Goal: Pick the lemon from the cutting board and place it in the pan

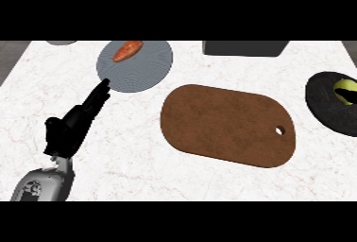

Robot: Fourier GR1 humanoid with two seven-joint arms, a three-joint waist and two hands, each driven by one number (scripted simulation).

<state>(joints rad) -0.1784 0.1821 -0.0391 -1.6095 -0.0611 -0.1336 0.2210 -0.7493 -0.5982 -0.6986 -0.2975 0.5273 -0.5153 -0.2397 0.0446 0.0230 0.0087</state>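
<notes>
I see the lemon (pixel 344 90) already in the pan (pixel 324 108), right of the cutting board (pixel 223 124). My left robot hand (pixel 67 128) lies left of the board, fingers straight, empty, well apart from the lemon.

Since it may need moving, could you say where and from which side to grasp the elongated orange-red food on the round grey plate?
Probably around its middle, from above, fingers across its narrow width: the elongated orange-red food lies flat and slanted on the round grey plate, near the open left hand.
</notes>
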